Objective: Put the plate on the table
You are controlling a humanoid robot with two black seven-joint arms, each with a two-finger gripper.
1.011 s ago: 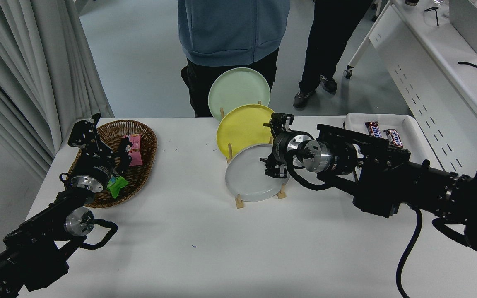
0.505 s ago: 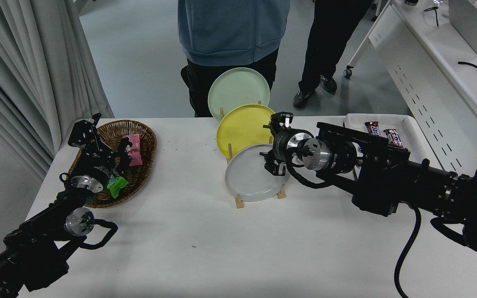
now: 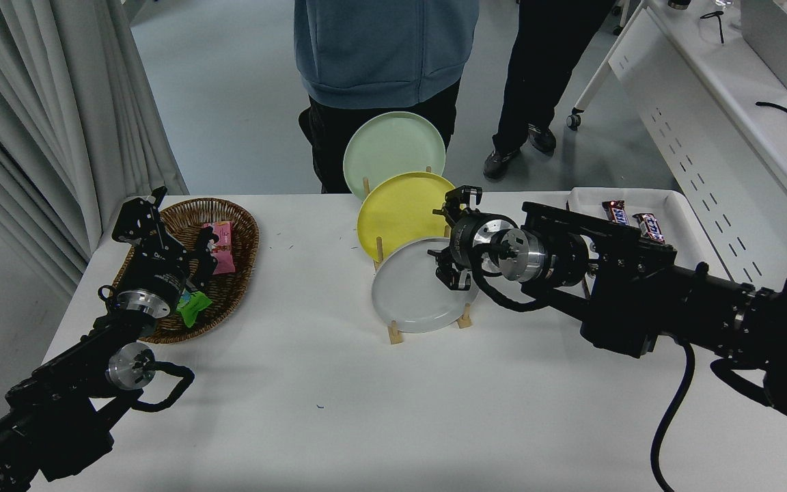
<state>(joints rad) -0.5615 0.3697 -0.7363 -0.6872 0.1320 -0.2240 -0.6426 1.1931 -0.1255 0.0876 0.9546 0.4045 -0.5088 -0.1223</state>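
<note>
Now right pincer (image 3: 453,236) spread, fingers at right rim of grey plate (image 3: 412,294); plate upright in wooden rack (image 3: 395,333) on counter (image 3: 339,403), yellow plate (image 3: 400,212) just behind. Left pincer (image 3: 151,229) parked far left, state unclear.

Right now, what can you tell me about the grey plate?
The grey plate is round, plain light grey, smooth and matte, with a shallow raised rim. It stands tilted on edge in the front slot of a wooden rack, leaning back just in front of the yellow plate. The right gripper is at its upper right edge, its jaws spread around the rim there. Whether they touch the plate is unclear.
</note>
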